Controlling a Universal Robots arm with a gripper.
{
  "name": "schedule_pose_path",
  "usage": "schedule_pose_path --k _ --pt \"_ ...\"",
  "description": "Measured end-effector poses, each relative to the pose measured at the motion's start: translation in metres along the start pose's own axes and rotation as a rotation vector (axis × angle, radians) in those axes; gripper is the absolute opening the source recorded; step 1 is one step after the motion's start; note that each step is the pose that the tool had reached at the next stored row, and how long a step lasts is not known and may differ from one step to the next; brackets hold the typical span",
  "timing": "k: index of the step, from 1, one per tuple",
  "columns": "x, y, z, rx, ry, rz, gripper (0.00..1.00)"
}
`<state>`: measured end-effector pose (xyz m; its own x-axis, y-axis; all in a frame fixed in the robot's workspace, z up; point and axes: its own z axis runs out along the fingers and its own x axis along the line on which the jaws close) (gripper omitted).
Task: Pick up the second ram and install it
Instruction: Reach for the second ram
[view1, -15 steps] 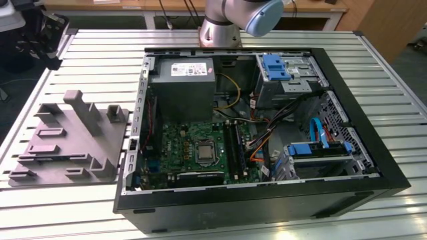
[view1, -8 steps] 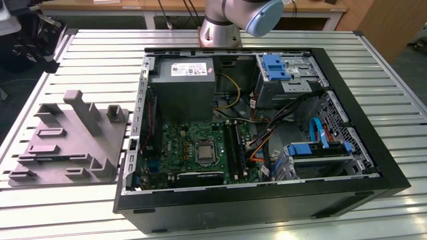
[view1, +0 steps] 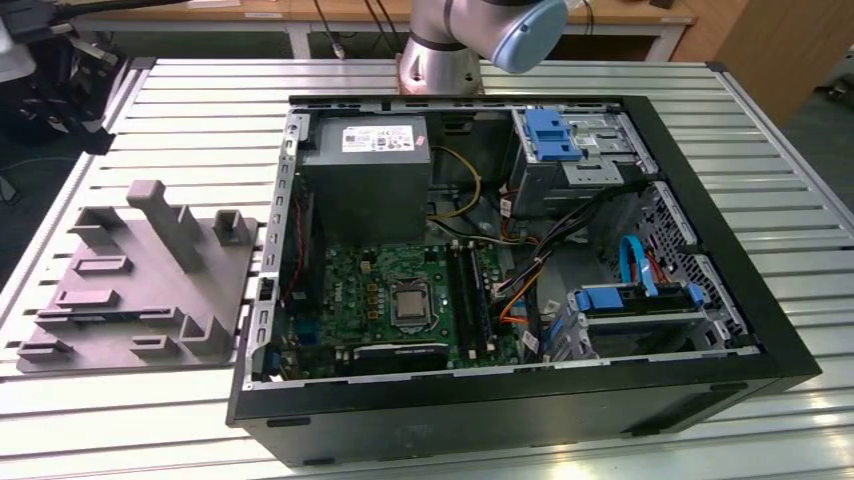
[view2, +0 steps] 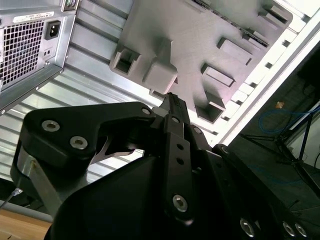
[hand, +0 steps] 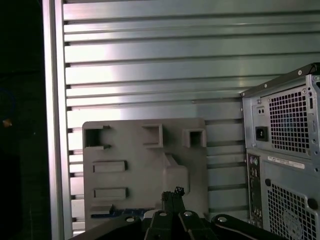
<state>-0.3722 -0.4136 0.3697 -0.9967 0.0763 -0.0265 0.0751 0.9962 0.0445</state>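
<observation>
The second ram appears as a thin dark blue-green strip lying in a slot at one edge of the grey holder block. In the exterior view the same strip sits low on the holder, at the exterior view's left of the open computer case. My gripper hovers high above the holder, near the strip's end but well clear of it. Its fingertips are drawn together to a point with nothing between them. The long black memory slots lie on the green motherboard inside the case.
The case holds a grey power supply, blue drive brackets, and loose cables beside the slots. Upright posts rise from the holder. The slatted metal table ends in a dark drop past its rim. The arm's base stands behind the case.
</observation>
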Motion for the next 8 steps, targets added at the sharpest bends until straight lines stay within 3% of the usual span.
schedule_pose_path --k 8 --pt "0.0031 -0.0060 0.0032 0.0000 0.0000 0.000 0.10"
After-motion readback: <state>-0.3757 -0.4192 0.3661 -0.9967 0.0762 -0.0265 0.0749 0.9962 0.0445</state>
